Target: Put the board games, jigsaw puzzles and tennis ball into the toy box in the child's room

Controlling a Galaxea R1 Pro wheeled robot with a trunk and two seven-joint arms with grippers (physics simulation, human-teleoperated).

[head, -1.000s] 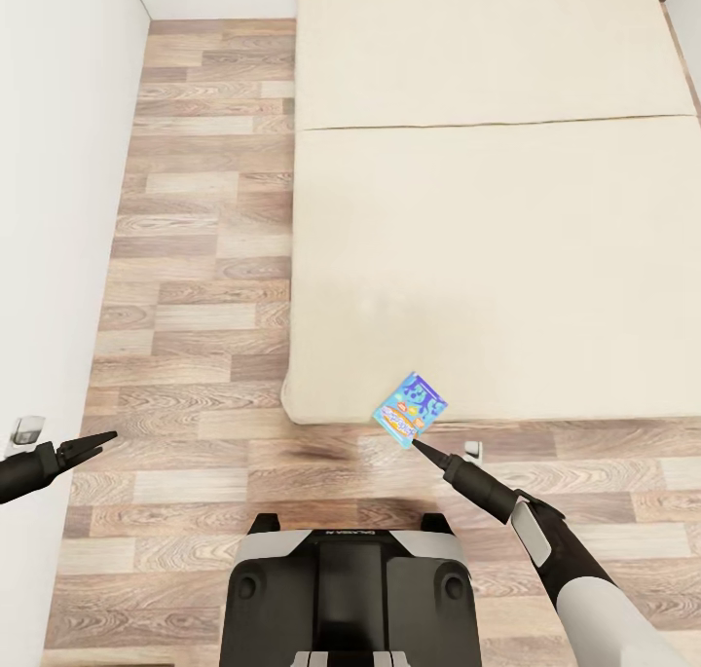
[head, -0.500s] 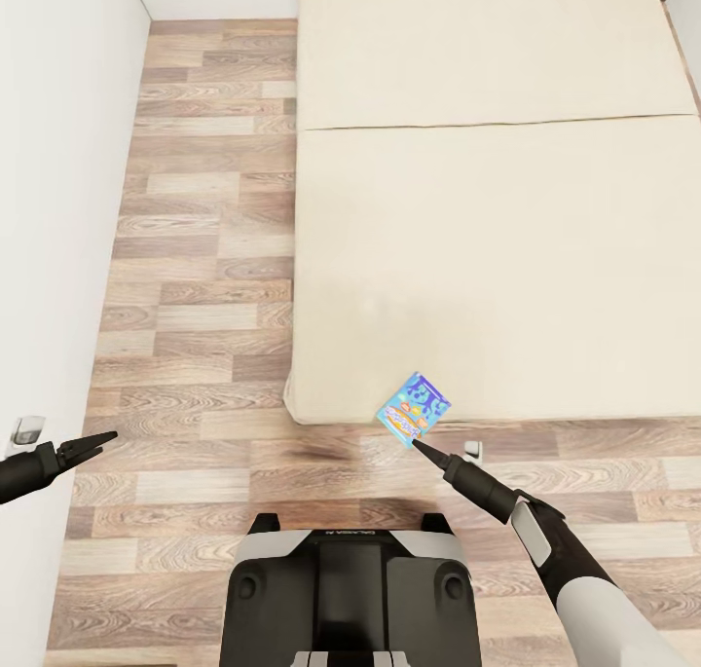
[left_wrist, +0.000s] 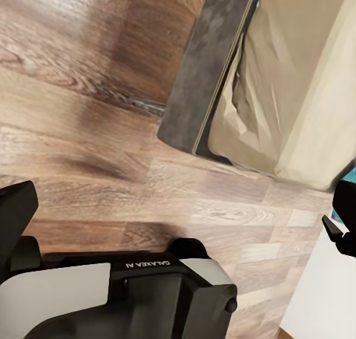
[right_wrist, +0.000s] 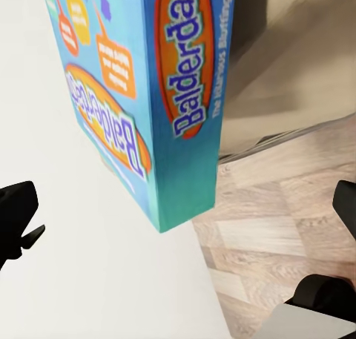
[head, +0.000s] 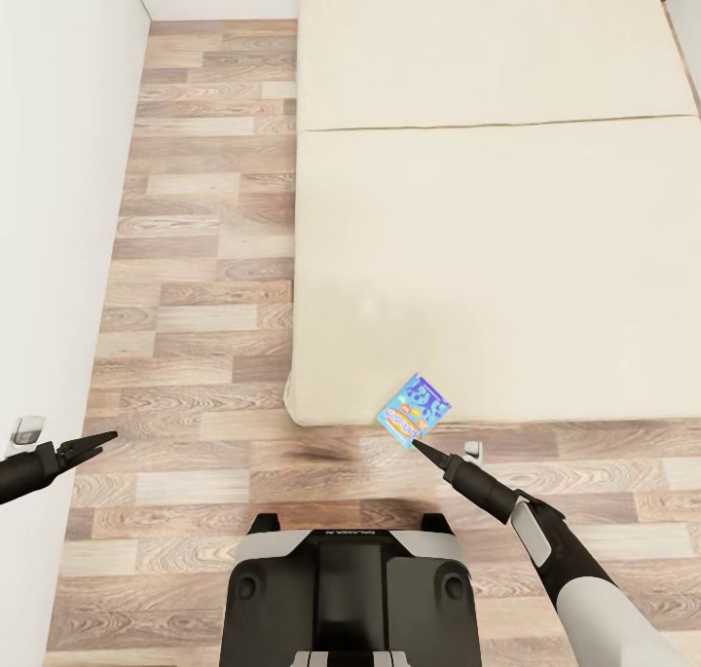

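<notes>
— How are the right gripper (head: pixel 420 444)'s jaws set?

— Spread wide; in the right wrist view one dark fingertip (right_wrist: pixel 16 222) stands at each edge of the picture, nothing between them but the board game (right_wrist: pixel 141 87) ahead. From the head view the tip sits just short of the box's near corner. I can't tell whether it touches.

— And the box itself?

— A blue one lettered Balderdash, lying at the near edge of the bed (head: pixel 506 258), one corner poking out over the floor (head: pixel 195 258). I'd guess that overhang is why the arm comes in low from the floor side: a jaw can slip under the jutting corner.

— The left gripper (head: pixel 105 438)?

— Held out to the side near the white wall (head: pixel 58 161), well apart from the bed, carrying nothing. Its tips look drawn to a point from above, yet its own camera shows them far apart, so I cannot tell. Likely parked out of the way.

— Risk?

— A nudge might tip the box off the mattress.
</notes>
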